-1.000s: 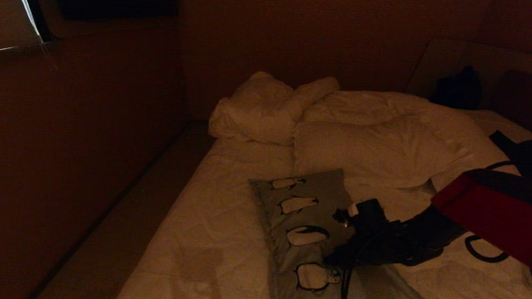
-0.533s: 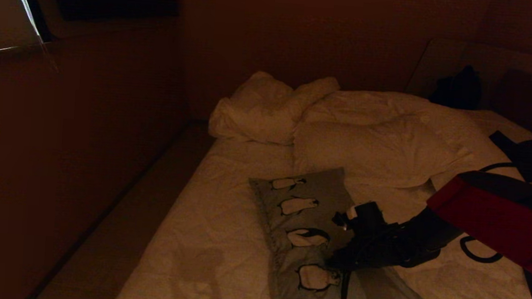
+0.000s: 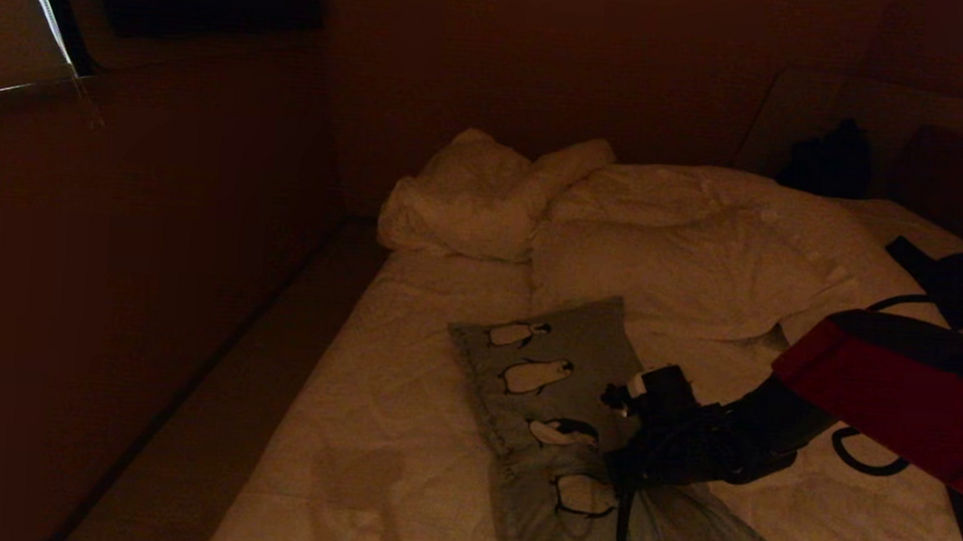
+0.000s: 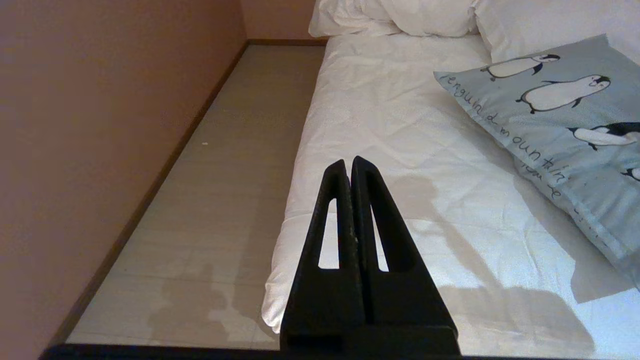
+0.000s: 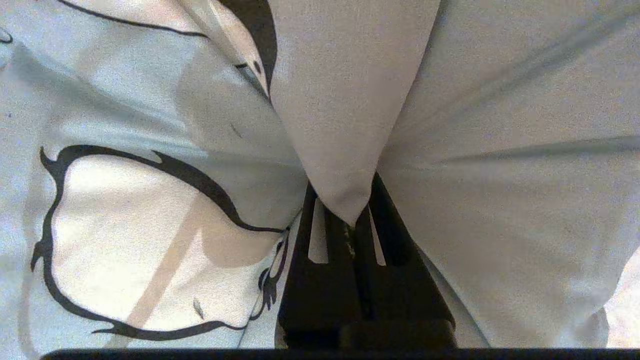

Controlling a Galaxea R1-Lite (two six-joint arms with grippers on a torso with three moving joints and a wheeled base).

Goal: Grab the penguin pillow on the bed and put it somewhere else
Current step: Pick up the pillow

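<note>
Right hand [image 5: 350,220] clamped on a pinched fold of the penguin pillow [image 3: 559,376], fingertips buried in fabric; left hand [image 4: 348,167] closed beside the bed [image 4: 400,150].

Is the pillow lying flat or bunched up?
Bunched: the pillow fabric is pinched into a fold inside the shut right gripper.

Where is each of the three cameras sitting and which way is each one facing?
Head view: high on the robot, looking down at the bed; the right arm reaches in, its right tool on the penguin pillow.
Left wrist view: behind the shut left tool, facing along the bed's edge and the floor.
Right wrist view: behind the shut right tool, pressed close to pinched pillow fabric.
Shared: the penguin pillow shows in all three.
</note>
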